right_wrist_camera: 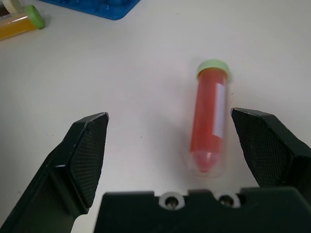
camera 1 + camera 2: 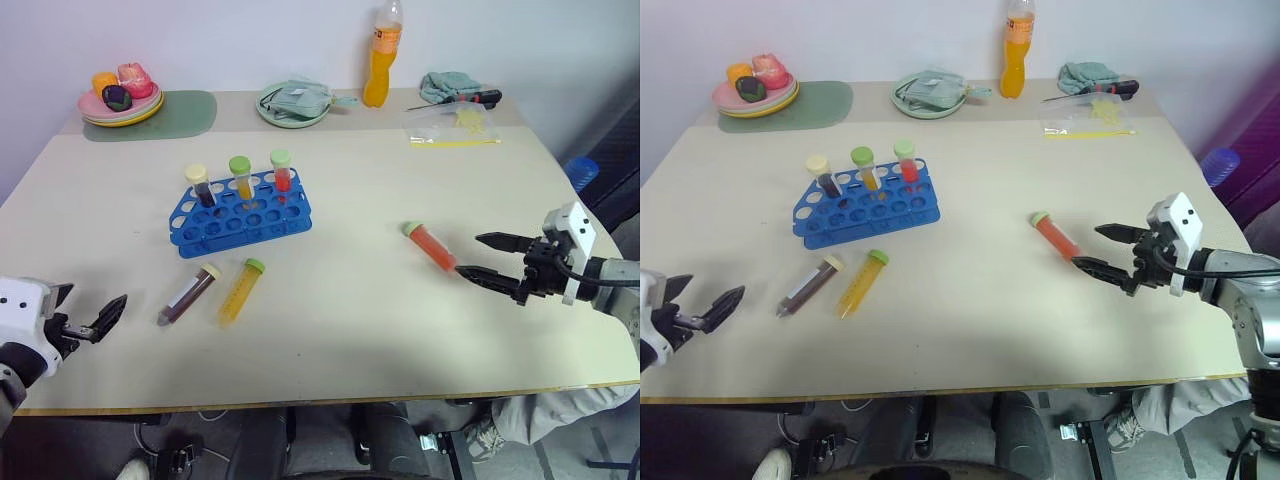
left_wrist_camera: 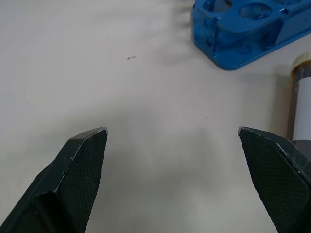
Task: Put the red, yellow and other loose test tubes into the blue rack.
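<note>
You have three loose tubes lying on the tabletop (image 2: pixel 350 330): the red tube (image 2: pixel 431 245) with its green cap rests on its side right of centre, and the yellow tube (image 2: pixel 241 290) and maroon tube (image 2: pixel 188 294) lie side by side just in front of the blue rack (image 2: pixel 240 212). Your right gripper (image 2: pixel 485 257) sits low over the tabletop with its jaws spread wide — the red tube's pointed end lies between them in the right wrist view, close to one finger, and nothing is clamped. Your left gripper (image 2: pixel 98 322) hovers near the front-left edge of the tabletop, well apart from the maroon tube, its jaws also wide apart and empty. The blue rack already carries three upright tubes along its back row — a dark one with a cream cap, a yellow one and a red one with green caps; the remaining holes are open. Farther back stand an orange drink bottle (image 2: pixel 380 60), a plate of toy food (image 2: pixel 121 98) and a green dish (image 2: pixel 293 103).
</note>
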`<move>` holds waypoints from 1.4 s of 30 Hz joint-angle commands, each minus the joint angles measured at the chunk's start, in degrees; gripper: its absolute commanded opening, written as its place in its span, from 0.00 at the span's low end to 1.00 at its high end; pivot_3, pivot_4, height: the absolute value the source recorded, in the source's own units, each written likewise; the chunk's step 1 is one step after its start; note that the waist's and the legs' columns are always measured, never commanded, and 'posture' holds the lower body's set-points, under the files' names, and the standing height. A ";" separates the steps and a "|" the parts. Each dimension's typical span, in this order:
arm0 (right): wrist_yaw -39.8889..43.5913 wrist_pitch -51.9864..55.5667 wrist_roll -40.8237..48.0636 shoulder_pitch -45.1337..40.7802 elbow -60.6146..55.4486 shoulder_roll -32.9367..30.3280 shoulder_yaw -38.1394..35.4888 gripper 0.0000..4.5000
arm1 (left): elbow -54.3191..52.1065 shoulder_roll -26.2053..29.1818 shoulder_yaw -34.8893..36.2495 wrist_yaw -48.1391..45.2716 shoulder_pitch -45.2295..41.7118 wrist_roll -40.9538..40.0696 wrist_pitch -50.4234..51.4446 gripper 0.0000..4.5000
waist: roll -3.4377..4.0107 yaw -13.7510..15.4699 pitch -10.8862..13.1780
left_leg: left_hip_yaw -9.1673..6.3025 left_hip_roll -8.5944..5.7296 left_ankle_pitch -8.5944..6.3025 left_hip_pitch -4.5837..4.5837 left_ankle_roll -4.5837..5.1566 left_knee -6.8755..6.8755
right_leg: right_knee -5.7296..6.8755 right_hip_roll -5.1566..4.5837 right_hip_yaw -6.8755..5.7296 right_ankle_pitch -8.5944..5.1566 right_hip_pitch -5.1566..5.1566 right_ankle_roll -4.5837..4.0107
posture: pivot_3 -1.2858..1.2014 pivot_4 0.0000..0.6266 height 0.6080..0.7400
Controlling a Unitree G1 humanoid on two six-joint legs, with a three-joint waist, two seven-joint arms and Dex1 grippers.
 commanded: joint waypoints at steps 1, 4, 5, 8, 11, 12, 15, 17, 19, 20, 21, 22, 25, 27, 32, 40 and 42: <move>0.33 -0.28 0.22 -0.50 -0.83 -1.06 -1.22 1.00 | -1.15 -0.11 0.16 0.16 -0.10 -0.23 -0.55 0.99 | 0.00 -0.01 0.00 | 0.00 0.00 0.00 0.00 0.00 0.00 | 0.00 0.00 0.00 0.00 0.00 0.00 | 0.52 0.24 1.00; 0.01 0.07 -0.19 -1.01 -0.77 -1.39 -0.84 1.00 | -1.21 -0.43 -0.19 0.34 -0.45 -0.16 -0.55 0.99 | 0.00 0.00 0.00 | 0.00 0.00 0.00 0.00 0.00 0.00 | 0.00 0.02 0.00 0.00 0.00 0.00 | 0.52 0.24 1.00; -0.33 0.14 -0.60 -1.29 -0.74 -1.48 -0.54 1.00 | -1.24 -0.60 -0.38 0.33 -0.65 -0.23 -0.73 0.99 | 0.00 0.00 0.00 | 0.00 0.00 0.00 0.00 0.00 0.00 | 0.00 0.02 0.00 0.00 0.00 0.00 | 0.52 0.24 1.00; -2.17 1.42 -0.90 -3.15 -0.90 -1.07 0.00 1.00 | -2.35 -1.40 -1.95 0.55 -1.32 -0.30 -1.02 0.99 | 0.00 -0.05 0.00 | 0.01 0.00 0.00 0.00 0.00 0.01 | 0.01 0.02 0.00 0.00 0.00 0.00 | 0.52 0.24 1.00; -7.89 4.78 -3.99 -8.46 -0.42 -0.28 3.13 1.00 | -6.02 -1.60 -6.12 -0.54 -2.48 -0.92 -1.25 0.99 | 0.00 -0.07 0.00 | 0.02 0.01 0.00 0.00 0.00 0.01 | 0.01 0.03 0.00 0.00 0.00 0.00 | 0.52 0.24 1.00; -9.29 6.59 -5.72 -10.54 0.06 -0.70 5.25 1.00 | -7.60 -1.25 -8.73 -1.50 -2.97 -0.68 -1.67 0.99 | 0.00 0.00 0.00 | 0.02 0.01 0.00 0.00 0.00 0.03 | 0.03 0.03 0.01 0.00 0.00 0.00 | 0.52 0.24 1.00; -9.44 10.34 -7.04 -15.57 1.35 -0.88 9.24 1.00 | -11.69 -0.74 -15.58 -3.80 -4.48 -1.01 -1.37 0.99 | 0.01 0.05 0.00 | 0.02 0.00 0.00 0.00 0.00 0.04 | 0.02 0.01 0.01 0.00 0.00 0.00 | 0.52 0.24 1.00; -10.95 17.56 -7.87 -21.60 3.35 -0.24 12.89 1.00 | -14.56 -0.68 -20.89 -4.98 -6.71 -1.93 -0.45 0.99 | 0.02 -0.04 0.01 | 0.02 -0.03 0.00 -0.04 0.00 0.04 | 0.01 -0.01 0.02 0.00 -0.01 0.00 | 0.52 0.24 1.00; -12.64 26.18 -9.78 -28.96 7.34 0.64 17.97 1.00 | -17.35 -0.87 -27.18 -5.66 -10.07 -2.37 0.70 0.99 | 0.11 -0.13 0.06 | 0.06 -0.04 0.01 -0.04 0.00 0.07 | 0.03 -0.03 0.06 0.01 -0.02 -0.01 | 0.52 0.24 1.00; -13.03 29.74 -10.12 -31.97 9.07 1.23 19.74 1.00 | -18.15 -0.85 -29.59 -5.91 -11.44 -2.40 1.18 0.99 | 0.11 -0.14 0.06 | 0.05 -0.04 0.01 -0.04 0.00 0.07 | 0.03 -0.02 0.07 0.01 -0.03 -0.01 | 0.52 0.24 1.00; -13.01 32.87 -10.26 -34.95 10.81 1.97 21.51 1.00 | -18.67 -1.00 -32.17 -6.17 -12.99 -2.15 1.38 0.99 | 0.12 -0.15 0.05 | 0.04 -0.04 0.01 -0.04 0.00 0.07 | 0.04 -0.01 0.07 0.01 -0.03 -0.01 | 0.52 0.24 1.00; -12.92 34.85 -10.33 -36.88 11.91 2.46 22.63 1.00 | -18.92 -1.07 -33.74 -6.24 -13.97 -1.96 1.51 0.99 | 0.13 -0.19 0.05 | 0.04 -0.04 0.01 -0.04 0.00 0.05 | 0.03 0.00 0.07 0.01 -0.04 -0.02 | 0.52 0.24 1.00; -12.49 41.42 -11.83 -43.86 16.19 4.99 29.38 1.00 | -18.90 -1.64 -40.30 -7.95 -17.45 -1.63 1.33 0.99 | 0.13 -0.19 0.05 | 0.02 -0.03 -0.01 -0.05 0.03 -0.02 | 0.04 0.05 0.06 0.01 -0.07 -0.01 | 0.52 0.24 1.00; -12.40 42.70 -13.77 -46.89 18.85 6.43 34.05 1.00 | -18.48 -2.18 -43.48 -8.63 -18.73 -1.34 0.93 0.99 | 0.14 -0.39 0.06 | 0.04 -0.05 -0.01 -0.06 0.04 -0.02 | 0.04 0.05 0.06 0.02 -0.08 0.00 | 0.52 0.24 1.00; -13.69 43.10 -16.64 -51.72 25.54 10.71 38.00 1.00 | -17.24 -2.45 -45.18 -9.02 -18.84 -0.41 -0.61 0.99 | 0.15 -0.38 0.06 | 0.04 -0.07 -0.01 -0.08 0.05 0.00 | 0.05 0.07 0.05 0.03 -0.08 0.02 | 0.52 0.24 1.00; -13.19 36.72 -22.87 -55.35 36.18 14.22 42.56 1.00 | -18.22 -3.25 -45.60 -7.05 -19.18 0.00 0.25 0.99 | 0.16 -0.39 0.06 | 0.04 -0.16 -0.01 -0.08 0.05 0.01 | 0.08 0.12 0.04 0.04 -0.08 0.05 | 0.52 0.24 1.00; -12.20 35.95 -23.74 -55.76 37.50 14.76 43.05 0.94 | -18.40 -3.08 -45.15 -6.83 -18.86 -0.15 0.31 1.00 | 0.17 -0.47 0.07 | 0.04 -0.17 -0.01 -0.07 0.05 0.01 | 0.08 0.13 0.04 0.07 -0.08 0.09 | 0.52 0.24 1.00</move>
